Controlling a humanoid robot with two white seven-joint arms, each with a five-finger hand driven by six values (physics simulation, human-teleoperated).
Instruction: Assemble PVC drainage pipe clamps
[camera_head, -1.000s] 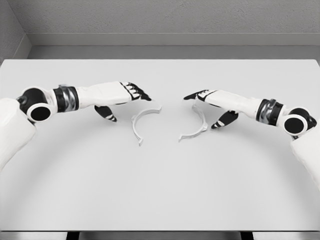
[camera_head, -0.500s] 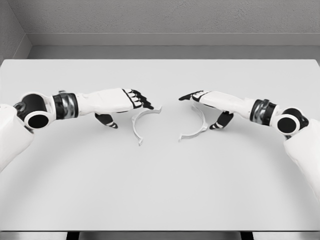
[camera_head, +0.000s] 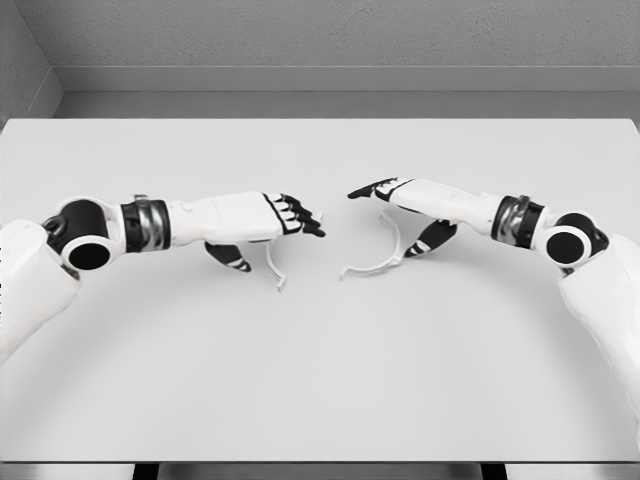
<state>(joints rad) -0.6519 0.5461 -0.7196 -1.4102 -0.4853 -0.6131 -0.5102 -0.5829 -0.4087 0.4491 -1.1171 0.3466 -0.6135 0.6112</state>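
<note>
On the pale grey tabletop (camera_head: 320, 360), seen from the head camera, 2 thin white half-ring clamp pieces lie near the middle, well apart from the edges. Coming in from the picture's left, the left hand (camera_head: 268, 218) reaches toward the centre, palm down, its dark-tipped fingers (camera_head: 300, 212) stretched forward and loosely together, thumb hanging below. Under and just beyond those fingers sits the left clamp half (camera_head: 274, 262); its upper part is hidden by the hand, and only its lower arc and flat foot show below the palm. Whether the fingers touch it cannot be told, and nothing is clasped. From the picture's right, the right hand (camera_head: 400, 195) extends likewise, fingers straight and relaxed, pointing toward the centre, thumb tucked down beside the wrist. Its right clamp half (camera_head: 385, 256) curves beneath the palm, open side facing left, with the lower foot lying clear of the hand toward the middle. Both hands face each other, apart.
</note>
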